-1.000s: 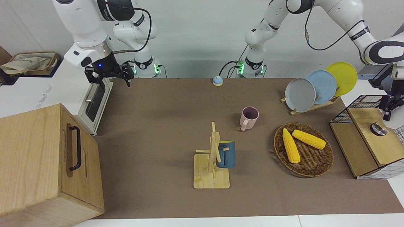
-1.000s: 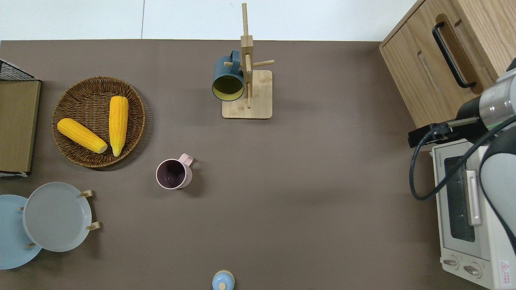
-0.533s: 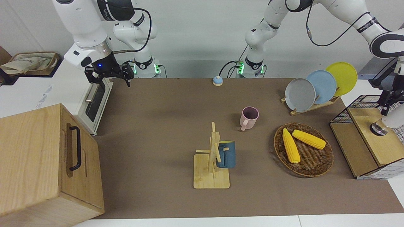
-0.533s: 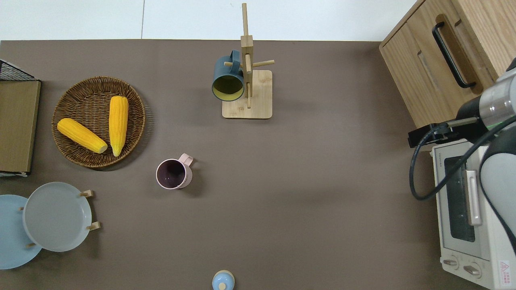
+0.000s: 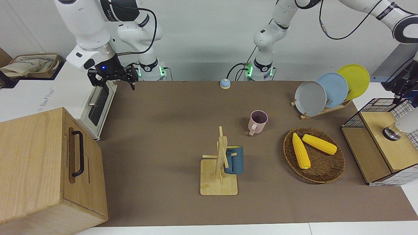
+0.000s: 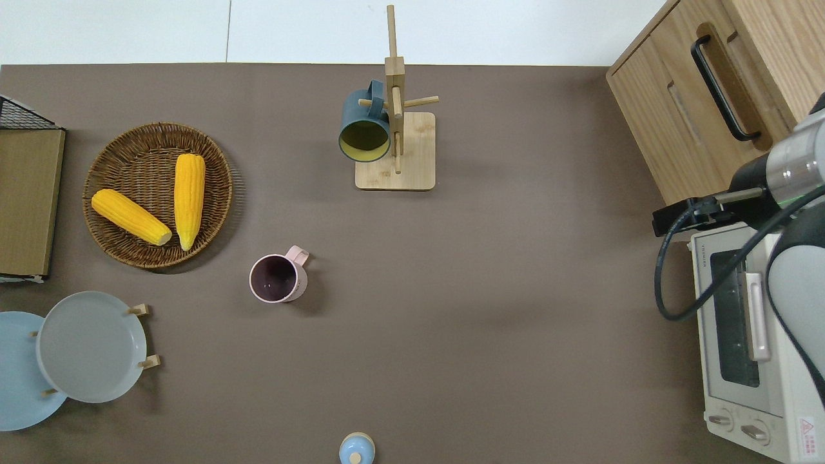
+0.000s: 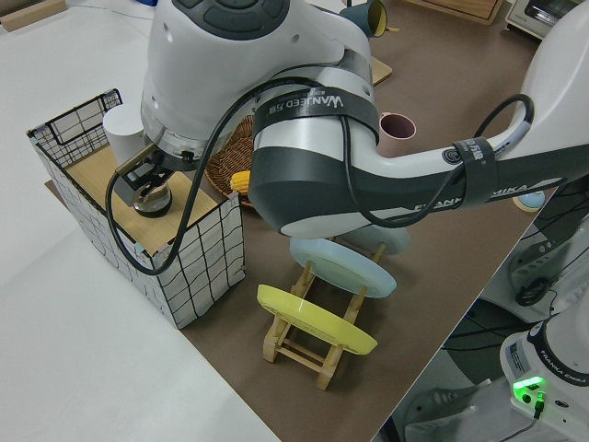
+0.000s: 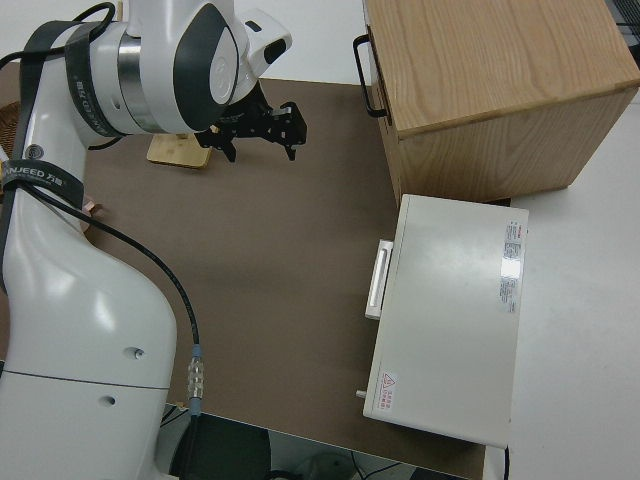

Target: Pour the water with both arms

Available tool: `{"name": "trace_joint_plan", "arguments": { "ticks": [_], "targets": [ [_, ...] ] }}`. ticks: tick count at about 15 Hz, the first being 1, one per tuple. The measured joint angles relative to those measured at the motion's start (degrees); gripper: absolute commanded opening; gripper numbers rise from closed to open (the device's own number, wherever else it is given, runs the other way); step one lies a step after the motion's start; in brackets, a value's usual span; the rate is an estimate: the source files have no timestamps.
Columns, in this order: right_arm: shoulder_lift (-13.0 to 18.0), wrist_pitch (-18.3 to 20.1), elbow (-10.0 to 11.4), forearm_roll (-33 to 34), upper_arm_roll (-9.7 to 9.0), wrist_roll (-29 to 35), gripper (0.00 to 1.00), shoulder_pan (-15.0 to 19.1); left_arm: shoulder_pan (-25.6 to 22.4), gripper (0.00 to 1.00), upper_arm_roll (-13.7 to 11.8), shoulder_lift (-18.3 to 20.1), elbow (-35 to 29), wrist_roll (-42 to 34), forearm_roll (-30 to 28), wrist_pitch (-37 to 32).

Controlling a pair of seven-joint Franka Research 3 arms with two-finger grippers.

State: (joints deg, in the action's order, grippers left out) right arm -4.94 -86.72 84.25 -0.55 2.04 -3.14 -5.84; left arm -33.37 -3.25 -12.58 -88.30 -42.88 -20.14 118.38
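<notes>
Over wire basket with wooden lid [image 7: 110, 175] at left arm's end of desk [image 5: 169, 111]: left claw [image 7: 138, 180], fingers wide open; risen since a second ago. Right claw [image 5: 112, 78] parked, fingers spread wide, holding nothing, unmoved. Pink ceramic mug [image 5: 258, 121] upright mid-desk. "WANJEED" readable on left arm's dark band.

**Both arms raised, right gripper spread**

The right gripper [image 5: 112, 79] hangs at the front view's upper left, wrist pointing down, fingers apart. The left gripper [image 5: 399, 89] sits at that view's right edge, its forearm arching from the top.
</notes>
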Motion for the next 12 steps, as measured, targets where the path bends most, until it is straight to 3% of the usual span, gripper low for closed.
{"name": "trace_joint_plan", "arguments": {
  "ticks": [4,7,12],
  "targets": [
    [0.0,0.0,0.0,0.0,0.0,0.0,0.99,0.0,0.9,1.0,1.8,3.9,0.3,8.2,8.7,-4.9],
    [0.0,0.0,0.0,0.0,0.0,0.0,0.99,0.0,3.1,1.0,2.5,6.1,0.3,12.7,11.0,-8.9],
    [0.0,0.0,0.0,0.0,0.0,0.0,0.99,0.0,7.0,1.0,3.1,6.5,0.3,14.8,14.6,-13.3]
  ]
}}
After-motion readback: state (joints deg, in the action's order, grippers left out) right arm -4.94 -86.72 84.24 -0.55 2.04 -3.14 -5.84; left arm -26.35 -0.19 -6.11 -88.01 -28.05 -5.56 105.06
